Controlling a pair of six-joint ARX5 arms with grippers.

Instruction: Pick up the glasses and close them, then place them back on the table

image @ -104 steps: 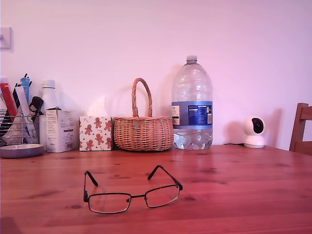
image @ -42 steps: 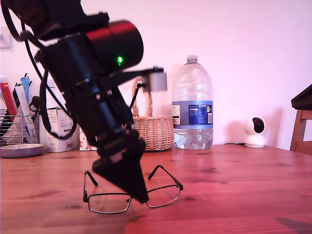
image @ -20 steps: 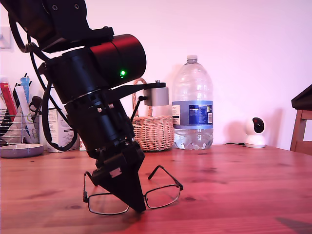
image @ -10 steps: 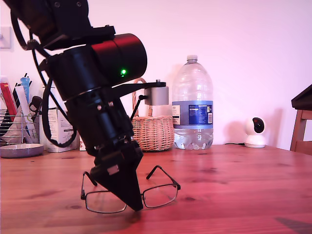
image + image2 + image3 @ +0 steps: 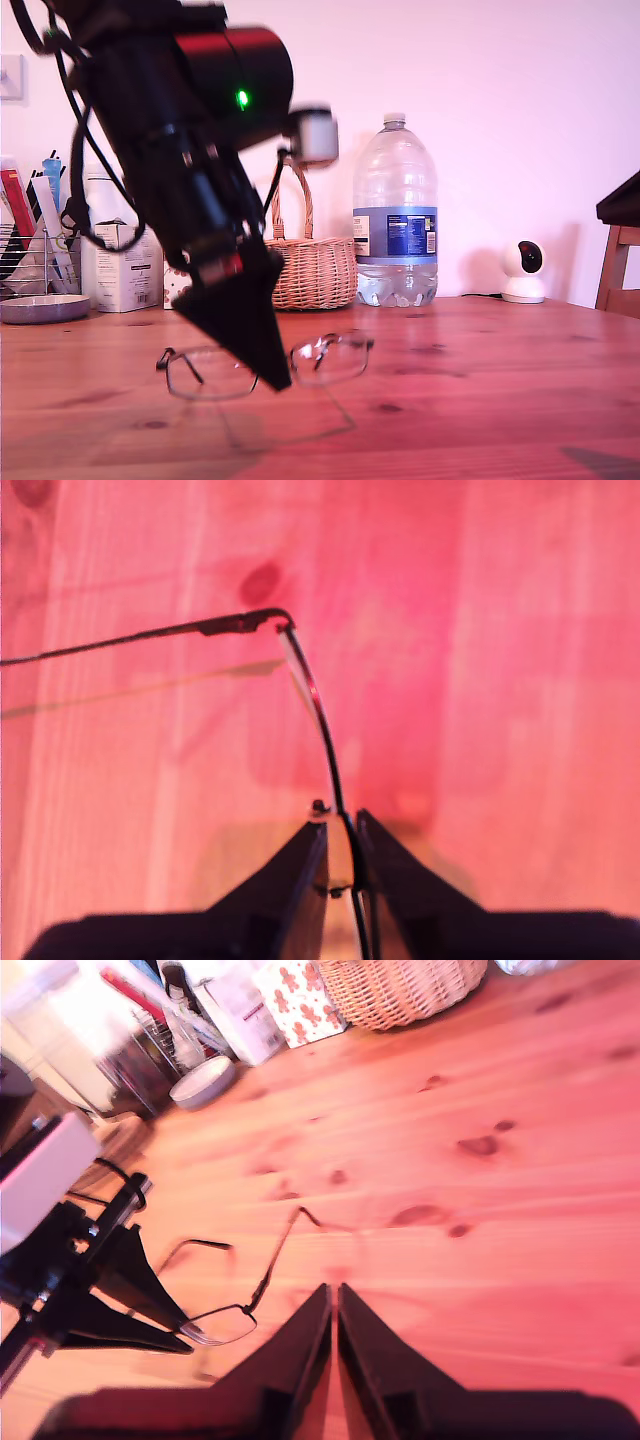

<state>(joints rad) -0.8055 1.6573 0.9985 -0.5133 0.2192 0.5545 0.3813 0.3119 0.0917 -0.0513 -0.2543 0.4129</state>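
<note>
My first gripper [image 5: 340, 855] is pinched on the glasses [image 5: 262, 365] at the bridge, holding them just above the table [image 5: 480, 400], toward its near edge. My second gripper [image 5: 334, 1310] is closed, empty. Light, thin wire, bends easily; lenses slippery, so grip the frame only.
</note>
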